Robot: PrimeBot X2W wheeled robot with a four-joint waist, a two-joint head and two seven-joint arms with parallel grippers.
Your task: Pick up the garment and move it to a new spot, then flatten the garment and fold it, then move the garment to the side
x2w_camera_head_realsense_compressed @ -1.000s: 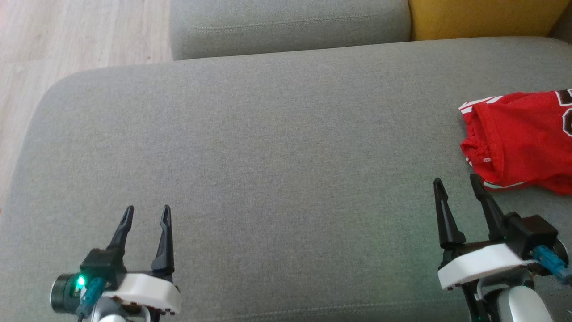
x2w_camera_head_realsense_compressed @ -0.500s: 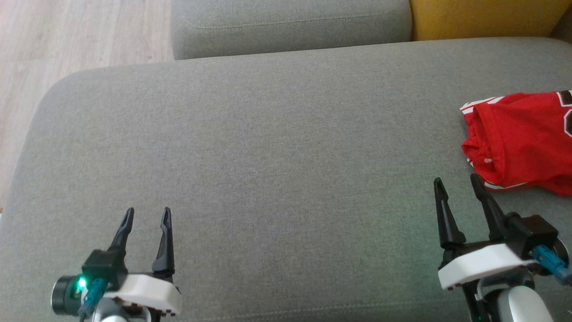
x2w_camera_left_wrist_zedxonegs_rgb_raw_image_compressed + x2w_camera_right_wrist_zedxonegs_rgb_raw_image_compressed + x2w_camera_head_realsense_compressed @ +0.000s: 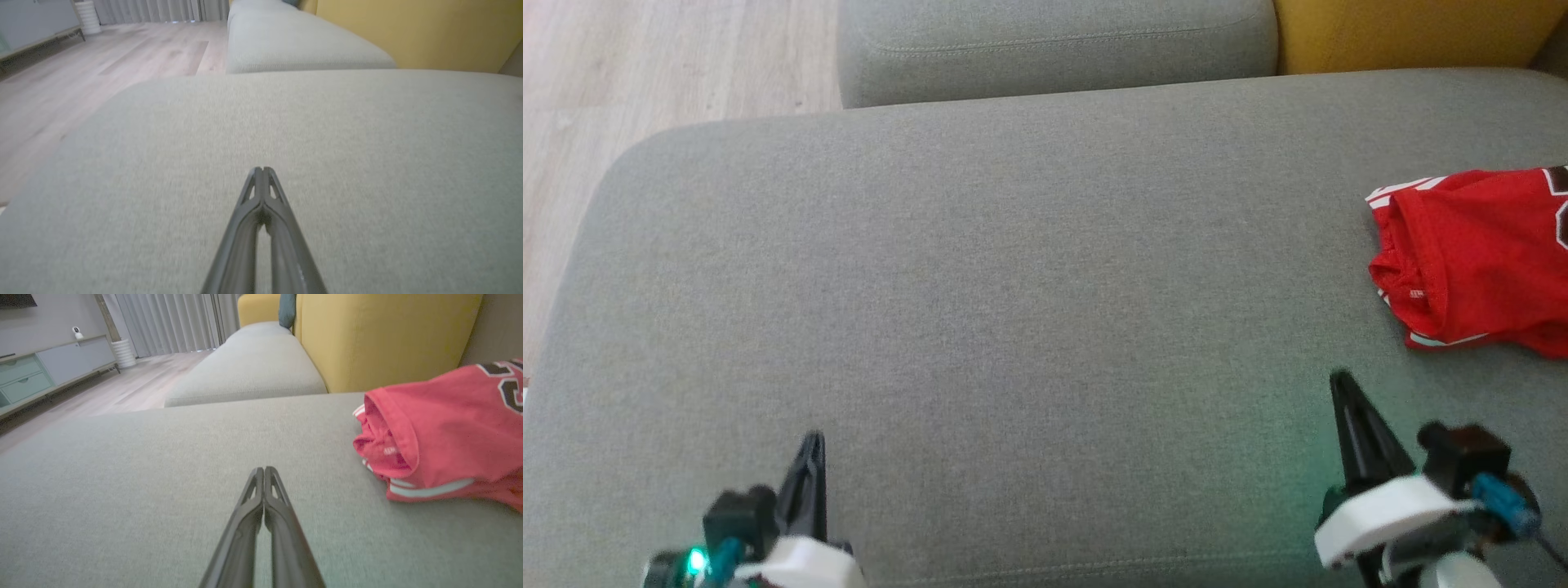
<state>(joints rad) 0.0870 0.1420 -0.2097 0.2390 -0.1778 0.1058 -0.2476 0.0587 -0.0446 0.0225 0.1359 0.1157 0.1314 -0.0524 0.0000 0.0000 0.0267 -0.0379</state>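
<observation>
Resting low in the head view, both grippers are pinched fully closed on nothing: the left gripper point(image 3: 814, 441) at the lower left, the right gripper point(image 3: 1339, 382) at the lower right, each over bare grey seat cushion point(image 3: 1013, 269). The red garment point(image 3: 1478, 253) lies crumpled at the right edge of the frame at mid-height, up and right of the right gripper and clear of it. The frame border cuts off part of it.

The likeliest slip is reaching in with the fingers closed, which would shove the cloth along instead of catching it, so the jaws need to part first. Pinching only the loose folded rim on the garment's near-left side could lift one layer and drag the rest in a bunch. How far the cloth runs past the frame cannot be told, so its free end may snag or trail.

The cushion's rounded corner sits at the upper left, with wooden floor point(image 3: 645, 65) beyond it; cloth carried too far that way could slide off. A second cushion point(image 3: 1054, 49) and a yellow backrest point(image 3: 1405, 33) bound the top. The centre and left of the frame offer wide, bare room for laying out and folding.
</observation>
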